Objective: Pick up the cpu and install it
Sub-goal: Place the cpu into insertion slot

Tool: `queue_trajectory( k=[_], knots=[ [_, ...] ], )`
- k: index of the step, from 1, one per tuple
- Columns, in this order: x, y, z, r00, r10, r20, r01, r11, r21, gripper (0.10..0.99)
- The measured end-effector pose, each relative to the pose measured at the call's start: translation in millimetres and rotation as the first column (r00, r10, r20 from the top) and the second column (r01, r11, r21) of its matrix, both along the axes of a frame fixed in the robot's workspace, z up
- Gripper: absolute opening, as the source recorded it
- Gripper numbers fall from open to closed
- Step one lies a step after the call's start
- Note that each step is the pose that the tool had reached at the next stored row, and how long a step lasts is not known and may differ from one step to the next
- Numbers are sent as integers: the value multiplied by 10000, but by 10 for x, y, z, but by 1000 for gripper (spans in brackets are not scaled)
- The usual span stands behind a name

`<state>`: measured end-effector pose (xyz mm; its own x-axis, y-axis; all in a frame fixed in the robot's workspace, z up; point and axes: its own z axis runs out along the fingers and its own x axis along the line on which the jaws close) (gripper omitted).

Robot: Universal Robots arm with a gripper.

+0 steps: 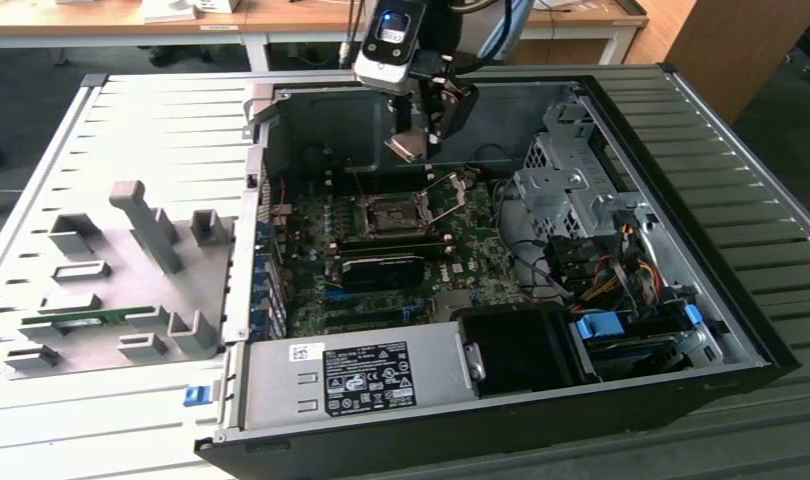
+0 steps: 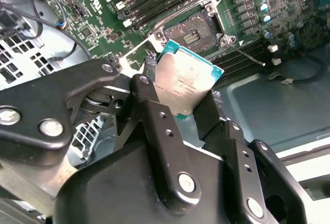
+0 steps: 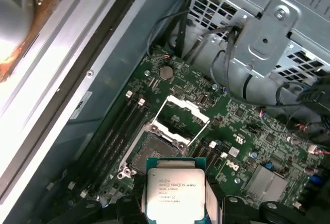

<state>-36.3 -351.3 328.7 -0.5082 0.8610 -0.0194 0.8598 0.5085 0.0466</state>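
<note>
The cpu (image 1: 405, 148) is a flat square chip with a shiny silver-grey top, and my gripper (image 1: 413, 140) is shut on it by two opposite edges. It hangs tilted inside the open computer case, above the motherboard. In the second wrist view the cpu (image 2: 185, 86) sits between two black fingers (image 2: 153, 113). The black-framed socket (image 1: 389, 213) lies below, uncovered, with its metal load plate (image 1: 448, 188) swung up. In the first wrist view the cpu (image 3: 175, 190) hovers just off the socket (image 3: 153, 153), apart from it.
A metal drive cage (image 1: 565, 185) and bundled cables (image 1: 619, 270) fill the case at the exterior view's right. A power supply (image 1: 358, 375) and a black fan shroud (image 1: 519, 350) stand at the near side. A grey fixture tray (image 1: 112, 270) holds a green memory stick (image 1: 85, 318).
</note>
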Motion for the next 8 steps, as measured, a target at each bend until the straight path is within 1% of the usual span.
queue_trajectory(
  k=[4,8],
  knots=[
    [0,7,-3,9992,-397,0,397,9992,-5,541],
    [0,16,-6,9972,-746,1,746,9972,-11,541]
  ],
)
